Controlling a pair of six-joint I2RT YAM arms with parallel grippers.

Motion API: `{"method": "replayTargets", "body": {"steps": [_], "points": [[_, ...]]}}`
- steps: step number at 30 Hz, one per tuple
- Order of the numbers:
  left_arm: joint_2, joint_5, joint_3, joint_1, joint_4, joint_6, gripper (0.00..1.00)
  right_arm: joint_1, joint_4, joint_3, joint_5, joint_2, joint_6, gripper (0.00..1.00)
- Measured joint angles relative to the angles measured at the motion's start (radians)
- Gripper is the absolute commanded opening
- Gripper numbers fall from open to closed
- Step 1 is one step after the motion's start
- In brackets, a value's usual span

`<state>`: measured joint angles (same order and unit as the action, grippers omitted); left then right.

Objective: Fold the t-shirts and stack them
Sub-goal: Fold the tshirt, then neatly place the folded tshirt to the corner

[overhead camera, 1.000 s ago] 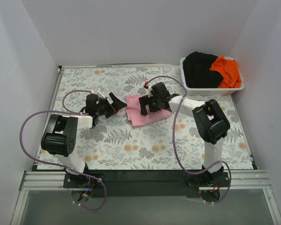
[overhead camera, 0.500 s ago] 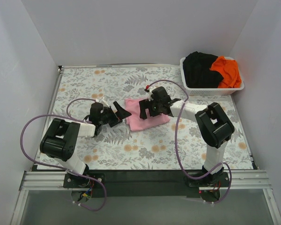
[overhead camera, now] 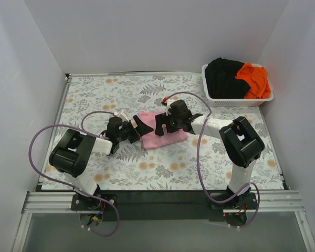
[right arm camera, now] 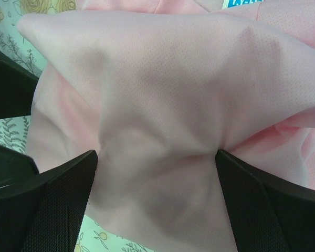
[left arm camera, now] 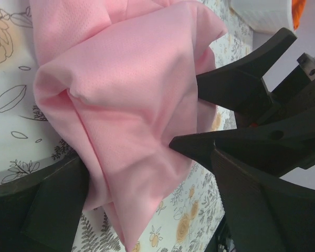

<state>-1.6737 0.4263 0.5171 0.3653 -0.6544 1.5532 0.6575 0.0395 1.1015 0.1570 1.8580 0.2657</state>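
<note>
Left pincer: nearest of the working parts, spread wide at the near-left edge of the bundle. In its wrist view one finger lies against the cloth's lower edge, but nothing is pinched; likely it is there to gather or square that side.
Right pincer: also spread wide, straddling the bundle from the right. In its wrist view a hump of cloth bulges between the two fingers, which touch its flanks; whether they bear on it enough to count as a grip I cannot tell.
Light pink soft cloth t-shirt: a compact bundle mid-tabletop between both pincers, creased and uneven, so the fold looks roughly made, not yet neat.
Floral-patterned tabletop: carries the pink bundle.
White plastic lattice basket: far right corner, well apart from the arms.
Black t-shirt and bright orange t-shirt: heaped in the basket, unfolded, apparently waiting their turn.
</note>
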Motion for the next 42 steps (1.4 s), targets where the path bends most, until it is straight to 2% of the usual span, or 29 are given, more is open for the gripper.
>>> {"method": "replayTargets", "body": {"steps": [2, 4, 5, 6, 11, 14, 15, 19, 23, 30, 34, 42], "points": [[-0.014, 0.000, 0.000, 0.006, -0.018, 0.016, 0.52, 0.001, 0.009, -0.007, 0.006, -0.003, 0.002, 0.85], [-0.037, 0.001, -0.001, 0.010, -0.038, 0.029, 0.33, 0.002, 0.016, -0.012, 0.010, -0.005, 0.005, 0.85], [-0.050, 0.004, -0.002, 0.012, -0.045, 0.033, 0.11, 0.003, 0.018, -0.013, 0.011, -0.005, 0.006, 0.85], [-0.063, 0.003, -0.003, 0.013, -0.050, 0.039, 0.00, 0.003, 0.019, -0.013, 0.012, -0.005, 0.008, 0.85], [-0.083, 0.010, -0.015, 0.016, -0.065, 0.047, 0.00, 0.004, 0.032, -0.021, 0.019, -0.006, 0.014, 0.85], [-0.082, 0.008, -0.013, 0.016, -0.057, 0.040, 0.00, 0.005, 0.040, -0.034, 0.021, -0.017, 0.018, 0.91], [-0.079, 0.005, -0.008, 0.016, -0.043, 0.031, 0.00, 0.006, 0.039, -0.040, 0.022, -0.025, 0.019, 0.98], [-0.027, -0.032, 0.065, 0.016, 0.109, -0.040, 0.00, 0.014, 0.000, -0.097, 0.016, -0.104, 0.021, 0.98], [0.043, -0.090, 0.199, 0.006, 0.283, -0.145, 0.00, 0.018, -0.054, -0.153, -0.010, -0.237, 0.023, 0.98], [0.071, -0.146, 0.383, -0.090, 0.500, -0.317, 0.00, 0.019, -0.076, -0.200, -0.062, -0.509, 0.021, 0.98], [0.047, -0.160, 0.435, -0.150, 0.572, -0.385, 0.00, 0.017, -0.091, -0.227, -0.084, -0.600, 0.018, 0.98], [-0.101, -0.234, 0.558, -0.240, 0.709, -0.541, 0.00, 0.016, -0.155, -0.249, -0.116, -0.681, 0.015, 0.98]]}}
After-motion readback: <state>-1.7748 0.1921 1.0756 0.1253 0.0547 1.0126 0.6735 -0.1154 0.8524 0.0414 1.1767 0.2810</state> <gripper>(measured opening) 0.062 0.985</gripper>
